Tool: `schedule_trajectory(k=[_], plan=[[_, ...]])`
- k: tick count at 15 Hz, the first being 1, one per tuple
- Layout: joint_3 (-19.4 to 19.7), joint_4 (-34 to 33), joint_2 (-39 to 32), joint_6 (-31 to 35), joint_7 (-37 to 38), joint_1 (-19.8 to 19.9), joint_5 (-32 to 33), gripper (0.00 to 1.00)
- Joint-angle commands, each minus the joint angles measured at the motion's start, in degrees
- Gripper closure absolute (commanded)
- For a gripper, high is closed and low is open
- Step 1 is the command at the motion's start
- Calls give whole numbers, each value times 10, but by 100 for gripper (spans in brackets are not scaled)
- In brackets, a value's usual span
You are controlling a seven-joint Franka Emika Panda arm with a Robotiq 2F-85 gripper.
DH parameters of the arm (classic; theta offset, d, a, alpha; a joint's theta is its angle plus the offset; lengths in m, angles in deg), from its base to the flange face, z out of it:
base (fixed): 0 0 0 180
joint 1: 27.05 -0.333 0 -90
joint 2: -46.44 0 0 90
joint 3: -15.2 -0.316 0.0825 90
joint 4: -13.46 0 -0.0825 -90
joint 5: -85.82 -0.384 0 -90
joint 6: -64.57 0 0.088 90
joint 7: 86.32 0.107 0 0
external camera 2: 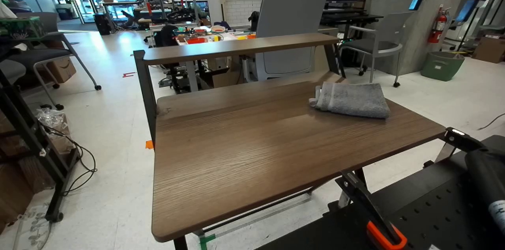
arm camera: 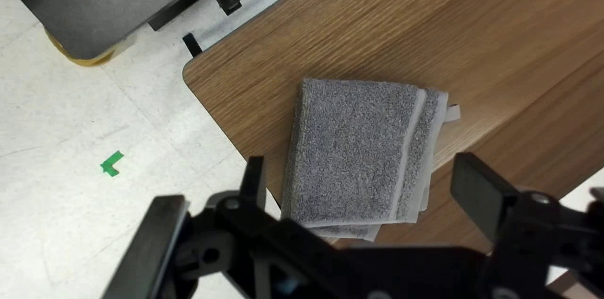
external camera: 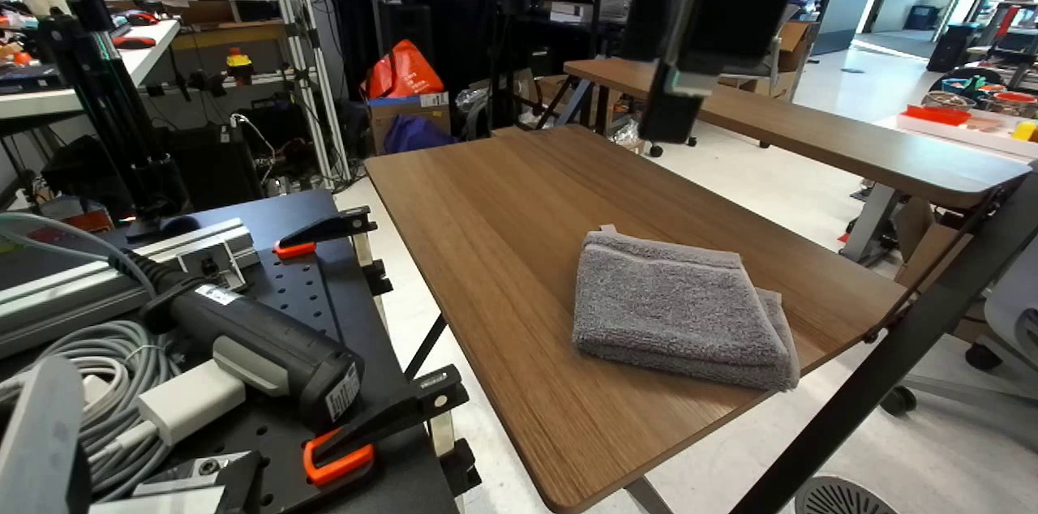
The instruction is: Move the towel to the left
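My tool [external camera 2: 439, 7] stood with its two fingers spread wide, gripping nothing and clear of contact, above the level of the table [external camera: 486, 214]. Count: one grey towel [arm camera: 354, 157], which lay folded on the table close to one end, with one pale tab [arm camera: 453, 113] projecting from its edge. On the black bench [external camera: 345, 291] alongside, in an exterior view, I counted two orange-handled clamps [external camera: 405, 410] and one black handheld device [external camera: 263, 327]. Bench and table stood apart.
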Motion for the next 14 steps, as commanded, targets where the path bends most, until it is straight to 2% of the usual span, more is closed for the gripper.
schedule_trajectory(k=[1, 8, 14], plan=[[-24, -81, -98, 10, 39, 8, -18, 0], [-51, -178, -227, 25, 110, 5, -5, 0], [-61, -225, -312, 68, 148, -3, 3, 0]])
